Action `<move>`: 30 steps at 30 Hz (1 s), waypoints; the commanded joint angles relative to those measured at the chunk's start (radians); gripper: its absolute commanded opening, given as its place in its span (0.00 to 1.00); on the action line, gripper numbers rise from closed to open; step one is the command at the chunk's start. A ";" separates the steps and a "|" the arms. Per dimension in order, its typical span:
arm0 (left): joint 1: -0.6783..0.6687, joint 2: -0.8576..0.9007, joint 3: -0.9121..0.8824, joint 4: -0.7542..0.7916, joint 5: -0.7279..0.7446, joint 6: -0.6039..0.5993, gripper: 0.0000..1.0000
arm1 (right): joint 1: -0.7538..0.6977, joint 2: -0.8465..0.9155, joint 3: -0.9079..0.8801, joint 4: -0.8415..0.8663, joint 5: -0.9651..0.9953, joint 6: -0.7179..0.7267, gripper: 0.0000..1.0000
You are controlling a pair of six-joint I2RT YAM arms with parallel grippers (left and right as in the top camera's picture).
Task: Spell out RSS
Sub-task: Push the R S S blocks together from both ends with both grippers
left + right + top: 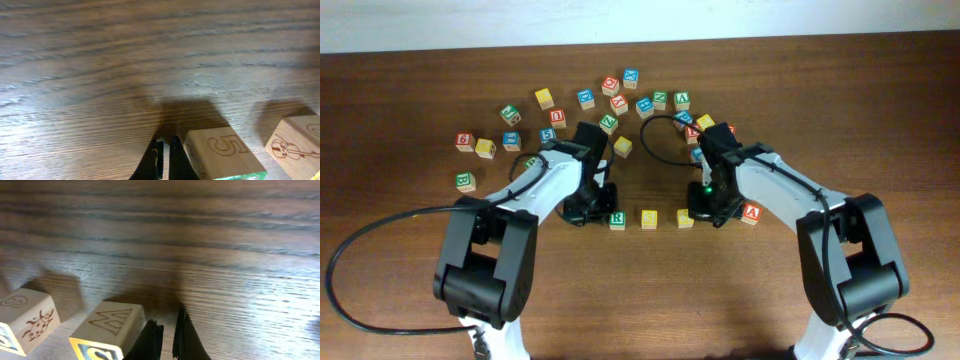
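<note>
Three blocks stand in a row near the table's front: a green R block (616, 220), a yellow S block (649, 218) and another yellow block (685, 218). My left gripper (590, 208) is low on the table just left of the R block. In the left wrist view its jaws (165, 161) are shut and empty, beside a green-edged block with a 5 on its side. My right gripper (706, 208) is just right of the third block. Its jaws (167, 336) are shut and empty, beside a yellow-framed S block (107, 330).
Several more letter blocks lie scattered at the back (610, 100) and back left (485, 147). A red block (750, 212) sits right of my right gripper. A green block (465, 181) lies far left. A violin block (295, 145) and a ladybug block (27, 320) show in the wrist views.
</note>
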 commanded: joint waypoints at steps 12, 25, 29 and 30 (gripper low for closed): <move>-0.050 0.047 -0.010 0.024 0.097 -0.057 0.00 | 0.021 0.032 -0.008 0.018 -0.123 0.078 0.04; -0.081 0.047 -0.010 0.058 0.166 -0.060 0.00 | 0.021 0.032 -0.008 0.045 -0.142 0.059 0.04; -0.103 0.047 -0.010 0.077 0.163 -0.060 0.01 | 0.021 0.032 -0.008 0.022 -0.142 0.084 0.04; -0.103 0.047 -0.010 0.089 0.163 -0.060 0.01 | 0.021 0.032 -0.008 0.012 -0.142 0.084 0.04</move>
